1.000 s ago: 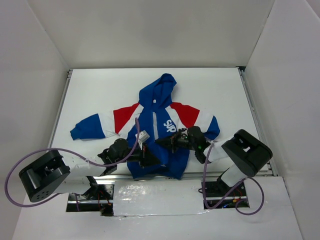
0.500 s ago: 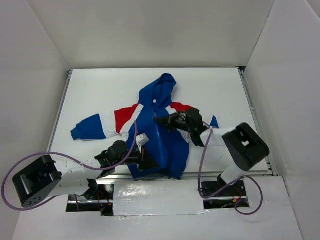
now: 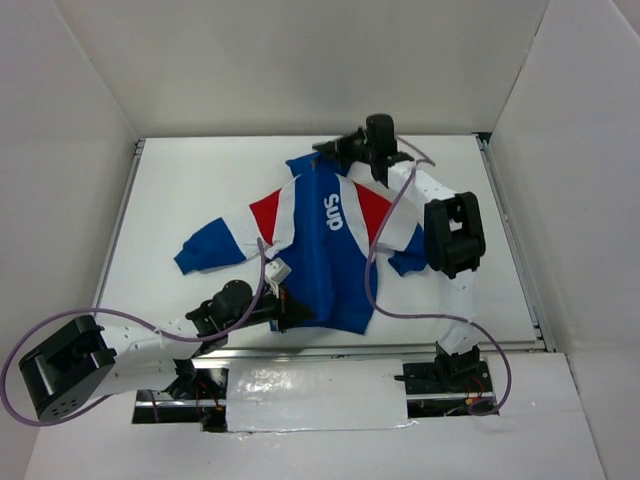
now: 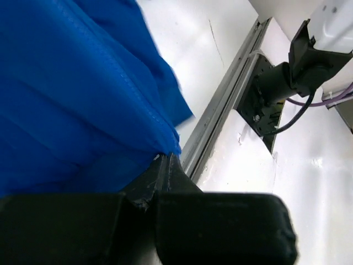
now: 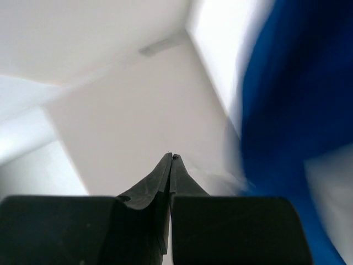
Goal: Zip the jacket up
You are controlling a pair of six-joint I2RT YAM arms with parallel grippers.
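Jacket point(image 3: 335, 275) lies front-up on the table point(image 3: 180, 190). Your left gripper point(image 3: 288, 314) is clamped on its hem point(image 4: 162, 141) at the near edge. Your right gripper point(image 3: 328, 150) sits clenched by the collar point(image 3: 318, 168), far side.

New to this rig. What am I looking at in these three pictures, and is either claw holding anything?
Two robot arms are bolted at the near edge of a white table, each ending in a two-finger gripper. The wide picture comes from a fixed camera overhead. The other two come from a camera on each wrist, looking along its own fingers. On the table lies a small jacket, blue with red shoulders and white lettering. The left gripper is shut on its bottom hem. The right gripper is shut at the collar end; its wrist view is blurred, so I cannot tell whether it pinches anything.
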